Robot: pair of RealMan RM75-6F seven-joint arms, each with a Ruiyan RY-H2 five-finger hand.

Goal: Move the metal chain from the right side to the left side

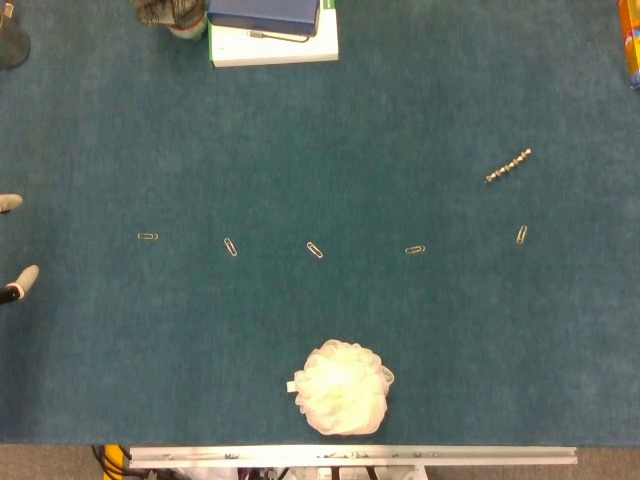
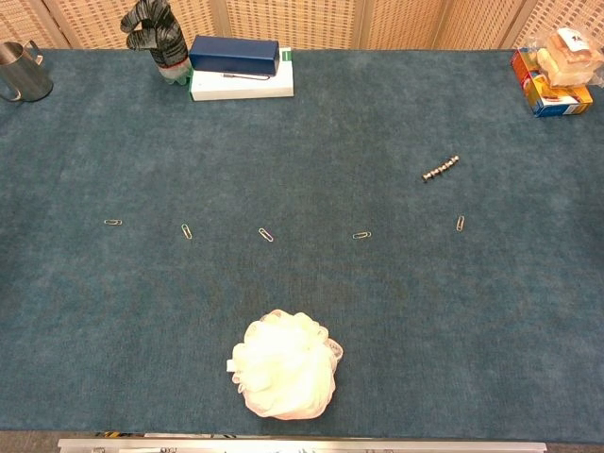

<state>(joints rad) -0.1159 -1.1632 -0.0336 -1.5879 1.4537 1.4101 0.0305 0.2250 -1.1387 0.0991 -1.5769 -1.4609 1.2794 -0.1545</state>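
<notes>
The metal chain (image 1: 508,166) lies stretched out at a slant on the right side of the blue table cloth (image 1: 330,130), also seen in the chest view as the chain (image 2: 441,169). Nothing touches it. Only two pale fingertips (image 1: 9,203) of my left hand (image 1: 18,282) show at the far left edge of the head view, spread apart with nothing between them, far from the chain. My right hand shows in neither view.
Several paper clips (image 1: 315,250) lie in a row across the middle. A white bath pouf (image 1: 342,387) sits near the front edge. Stacked boxes (image 2: 240,66) and a dark bottle (image 2: 156,38) stand at the back left, a metal cup (image 2: 21,74) far left, snack boxes (image 2: 555,71) back right.
</notes>
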